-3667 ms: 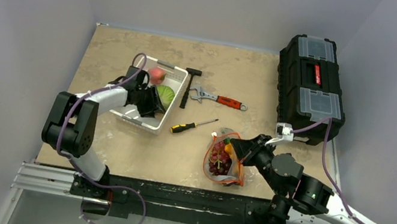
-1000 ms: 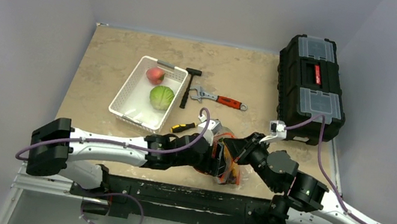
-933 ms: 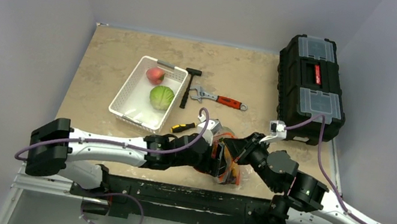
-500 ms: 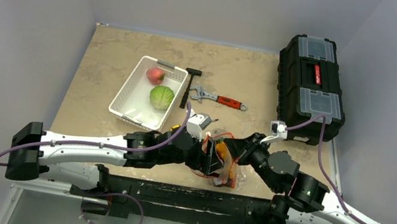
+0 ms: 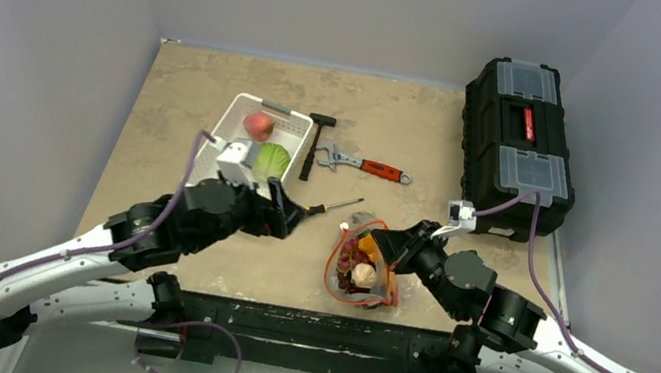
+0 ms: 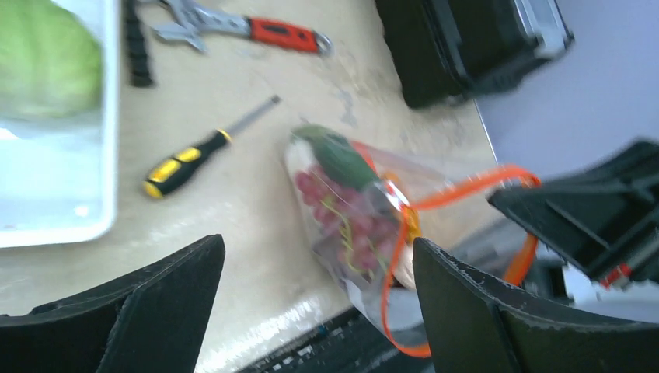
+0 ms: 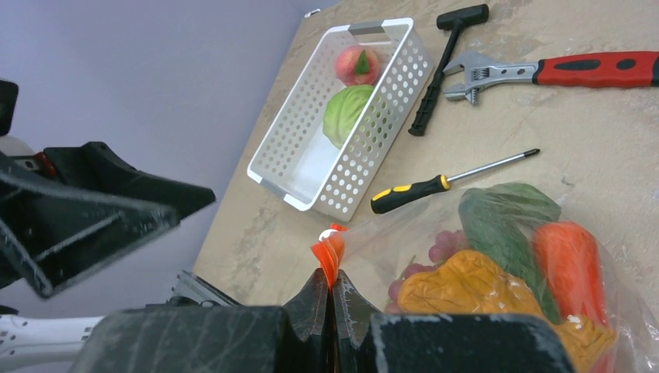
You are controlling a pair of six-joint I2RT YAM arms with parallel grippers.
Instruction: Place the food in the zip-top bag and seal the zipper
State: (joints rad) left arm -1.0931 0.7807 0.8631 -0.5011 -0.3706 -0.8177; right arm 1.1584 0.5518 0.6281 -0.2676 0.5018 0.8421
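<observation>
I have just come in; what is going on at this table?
The right tool is shut on the zipper of the zip-top bag, holding its mouth open. Inside lie grapes, a carrot and other food. The left tool is open and empty, between the bag and the white basket, where the peach and the cabbage are not yet packed.

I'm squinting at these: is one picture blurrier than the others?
Left wrist view: yes, smeared, the bag and screwdriver soft-edged. Right wrist view: crisp, basket holes distinct. Top view: even light, soft shadows.
</observation>
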